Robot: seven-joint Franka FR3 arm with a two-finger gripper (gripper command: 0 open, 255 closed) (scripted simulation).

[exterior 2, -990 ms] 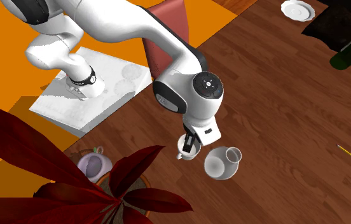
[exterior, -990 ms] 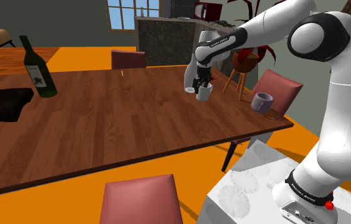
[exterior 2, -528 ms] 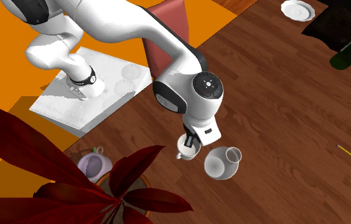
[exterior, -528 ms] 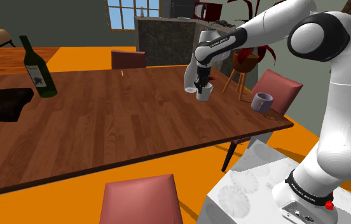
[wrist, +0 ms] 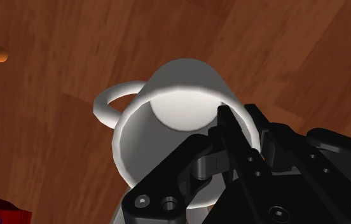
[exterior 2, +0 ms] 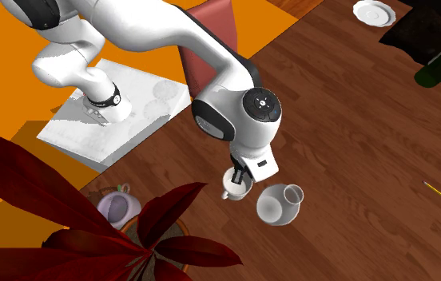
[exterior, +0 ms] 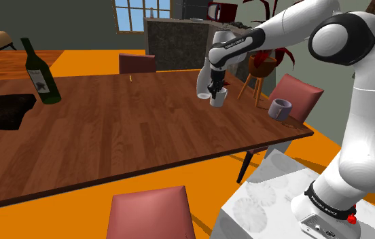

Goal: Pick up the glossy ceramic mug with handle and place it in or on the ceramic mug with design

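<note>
White mug — near rim hidden behind the hand.

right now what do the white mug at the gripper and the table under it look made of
White mug: plain white and smooth, with a soft sheen on its wall and handle; likely glazed ceramic, though plastic can't be ruled out. Table: reddish-brown wood with visible plank grain, lightly polished.
</note>
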